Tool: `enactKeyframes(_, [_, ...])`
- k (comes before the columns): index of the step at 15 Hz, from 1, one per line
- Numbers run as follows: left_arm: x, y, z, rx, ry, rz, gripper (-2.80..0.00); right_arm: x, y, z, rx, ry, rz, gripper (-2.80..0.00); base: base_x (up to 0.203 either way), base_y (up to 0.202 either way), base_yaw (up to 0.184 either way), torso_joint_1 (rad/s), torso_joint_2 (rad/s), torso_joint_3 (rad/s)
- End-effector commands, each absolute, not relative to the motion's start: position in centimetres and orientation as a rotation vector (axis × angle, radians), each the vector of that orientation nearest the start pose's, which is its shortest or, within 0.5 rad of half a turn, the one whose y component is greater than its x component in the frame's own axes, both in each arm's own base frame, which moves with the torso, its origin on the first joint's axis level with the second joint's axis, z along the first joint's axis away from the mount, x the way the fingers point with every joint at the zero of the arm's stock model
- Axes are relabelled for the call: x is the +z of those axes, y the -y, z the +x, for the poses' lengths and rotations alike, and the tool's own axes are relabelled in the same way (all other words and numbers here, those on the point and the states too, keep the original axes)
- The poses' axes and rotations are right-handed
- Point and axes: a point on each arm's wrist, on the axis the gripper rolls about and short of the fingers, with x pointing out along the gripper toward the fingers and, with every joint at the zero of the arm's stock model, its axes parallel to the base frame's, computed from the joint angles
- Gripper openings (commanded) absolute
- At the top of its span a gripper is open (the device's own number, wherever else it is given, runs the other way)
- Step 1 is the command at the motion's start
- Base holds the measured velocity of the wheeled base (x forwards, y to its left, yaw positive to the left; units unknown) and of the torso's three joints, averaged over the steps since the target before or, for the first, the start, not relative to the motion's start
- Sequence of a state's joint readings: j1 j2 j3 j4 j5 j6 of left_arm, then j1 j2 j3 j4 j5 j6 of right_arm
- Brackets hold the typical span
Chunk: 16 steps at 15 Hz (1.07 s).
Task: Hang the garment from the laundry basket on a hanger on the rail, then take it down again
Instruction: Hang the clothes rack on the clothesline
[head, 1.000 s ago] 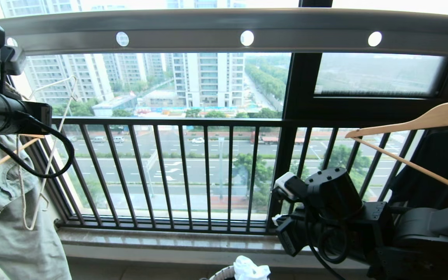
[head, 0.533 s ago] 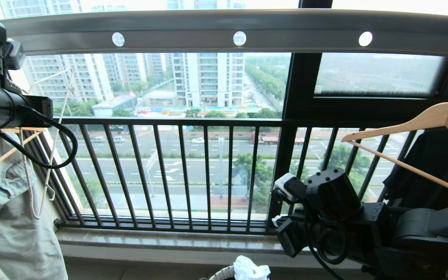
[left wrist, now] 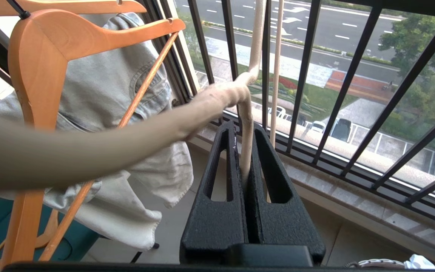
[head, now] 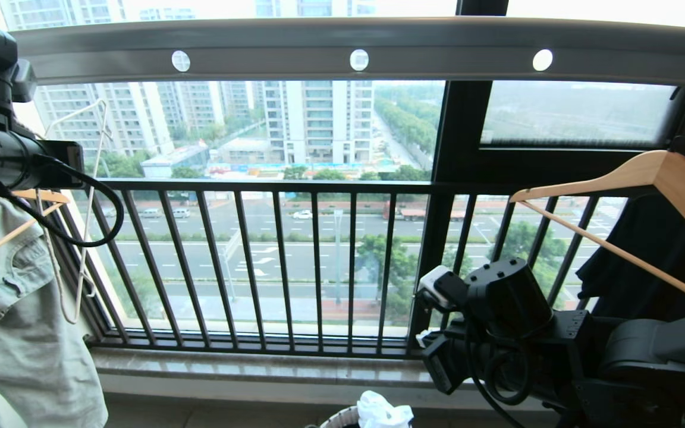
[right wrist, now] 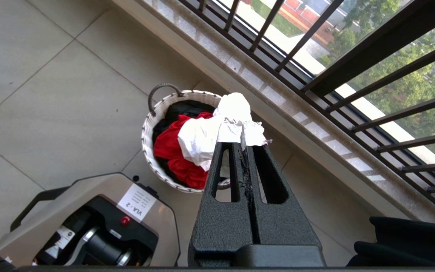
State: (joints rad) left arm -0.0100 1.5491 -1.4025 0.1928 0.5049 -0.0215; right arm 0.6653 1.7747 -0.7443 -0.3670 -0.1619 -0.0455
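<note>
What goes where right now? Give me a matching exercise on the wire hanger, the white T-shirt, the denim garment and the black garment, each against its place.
Things:
1. hanger
2. garment
3. denim garment
4. black garment

Places:
A. hanging at the robot's right
B. lying in the laundry basket
C. hanging at the robot's left
D. clamped in the left pincer

Pairs: 1-D, 2-B, 3-C, 4-A
</note>
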Motion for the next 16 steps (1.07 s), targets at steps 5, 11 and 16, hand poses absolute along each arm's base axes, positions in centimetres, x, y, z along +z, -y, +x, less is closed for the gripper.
enactKeyframes(5, [31.18,-1.18,28.12,0.49,-0.341,0.053,-2.8,11.95,-18.01,23.52,0.499,-0.602,-0.315,-2.8,0.0,0.0,0.0,0.0,0.0,0.0])
enactKeyframes(11, [31.19,-1.66,28.16,0.41,-0.345,0.029,-2.8,11.95,-18.01,23.52,0.499,-0.602,-0.313,-2.8,0.0,0.0,0.0,0.0,0.0,0.0])
enactKeyframes(16, [30.96,-1.77,28.39,0.33,-0.354,0.012,-2.8,11.95,-18.01,23.52,0.499,-0.602,-0.314,-2.8,0.0,0.0,0.0,0.0,0.0,0.0])
